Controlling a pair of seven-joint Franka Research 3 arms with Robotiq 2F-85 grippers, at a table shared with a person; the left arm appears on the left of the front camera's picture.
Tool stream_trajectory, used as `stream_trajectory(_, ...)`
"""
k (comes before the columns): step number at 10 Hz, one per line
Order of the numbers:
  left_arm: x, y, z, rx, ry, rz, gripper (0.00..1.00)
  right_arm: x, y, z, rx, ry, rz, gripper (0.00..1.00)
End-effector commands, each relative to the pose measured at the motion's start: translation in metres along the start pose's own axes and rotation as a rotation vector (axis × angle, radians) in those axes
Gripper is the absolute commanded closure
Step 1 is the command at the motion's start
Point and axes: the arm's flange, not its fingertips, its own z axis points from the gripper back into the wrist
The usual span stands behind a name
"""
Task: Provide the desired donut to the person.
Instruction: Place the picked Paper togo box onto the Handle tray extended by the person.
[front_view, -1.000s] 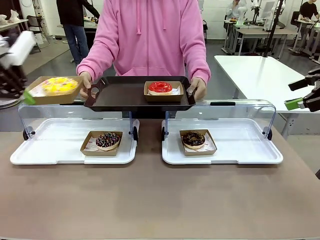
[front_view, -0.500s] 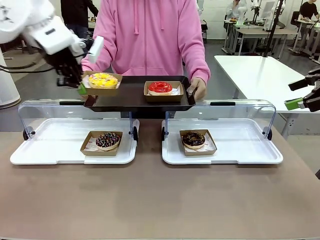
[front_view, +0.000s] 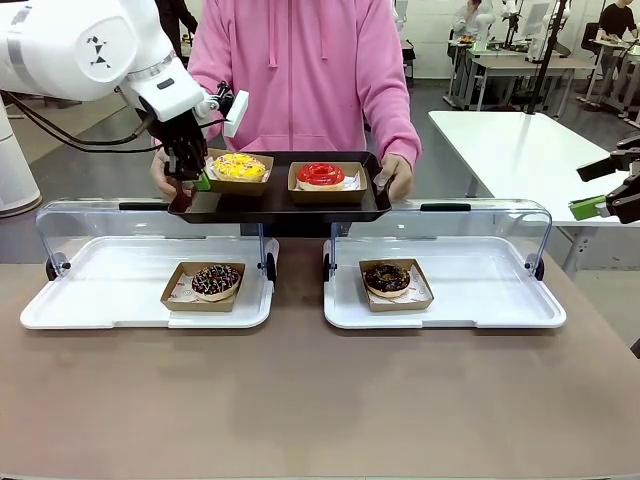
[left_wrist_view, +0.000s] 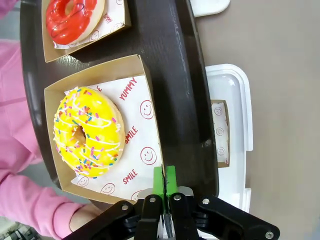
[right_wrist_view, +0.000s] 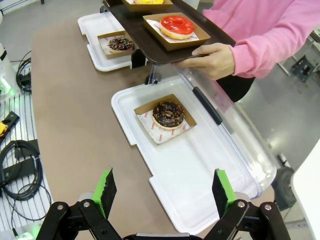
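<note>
Over the bench's far edge, your left end effector (front_view: 201, 180) was clamped on the yellow donut's box (front_view: 239, 171), held over the person's tray (front_view: 280, 195). Your right end effector (right_wrist_view: 165, 192) gaped. Pulling away while clamped could tip the tray.

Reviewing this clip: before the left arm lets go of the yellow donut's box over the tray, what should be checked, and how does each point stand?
1. Left gripper shut on the wall of the yellow donut's box: ok.
2. Box over the dark tray, beside the red donut's box: ok.
3. Box bottom resting flat on the tray: cannot tell.
4. Person's hands holding the tray level: ok.
5. Yellow donut sitting inside its box: ok.
6. Right gripper open, clear of the tray: ok.
</note>
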Motion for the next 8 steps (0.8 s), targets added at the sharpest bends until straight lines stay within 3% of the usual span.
stream_trajectory(1,0.002,0.009,-0.003,0.002,-0.012,0.004,0.99,-0.001,0.0,-0.001,0.006,-0.006,-0.005,0.0)
stream_trajectory(6,-0.002,0.016,-0.02,-0.001,-0.02,-0.009,0.99,-0.001,0.0,-0.001,0.006,-0.006,-0.005,0.0)
stream_trajectory(7,-0.002,0.017,-0.021,-0.02,-0.029,-0.003,0.57,-0.001,0.0,-0.001,0.006,-0.006,-0.005,0.0)
stream_trajectory(8,-0.001,0.015,-0.014,-0.044,-0.039,-0.003,0.44,-0.001,0.0,-0.001,0.006,-0.006,-0.005,0.0)
